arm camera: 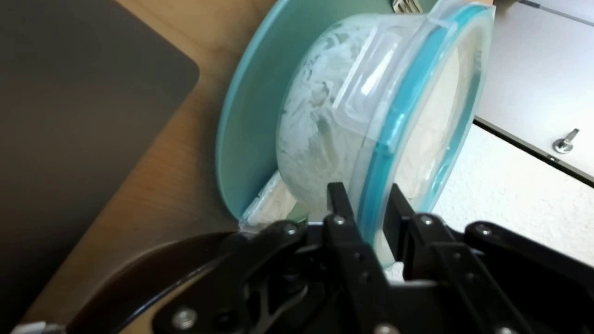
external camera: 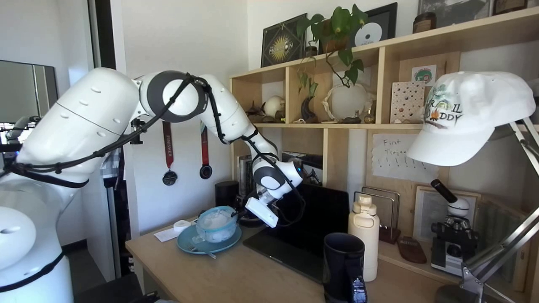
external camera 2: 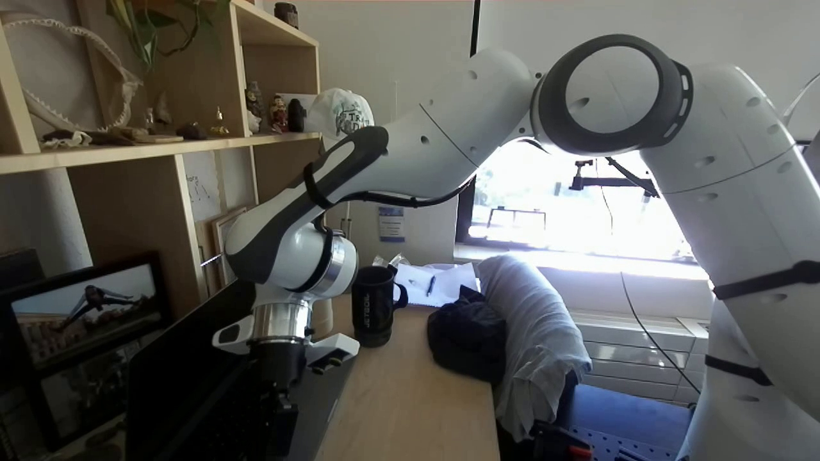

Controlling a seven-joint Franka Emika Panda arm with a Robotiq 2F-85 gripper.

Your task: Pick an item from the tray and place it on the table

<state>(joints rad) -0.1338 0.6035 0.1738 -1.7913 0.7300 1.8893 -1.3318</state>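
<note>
Bowl, round and see-through with teal band at the rim, is over the teal plate; can't tell if its base touches. Whitish patches show through the wall, contents unclear. Fingers pinch the rim, one on each side. Plate also holds a fork and, at its edge next to the bowl, a clear-wrapped piece. Plate stands at the left end of the tabletop in an exterior view, left of the open laptop. Right of that, near side: black mug with handle, cream bottle with cap on just beyond. Insides of both hidden.
</note>
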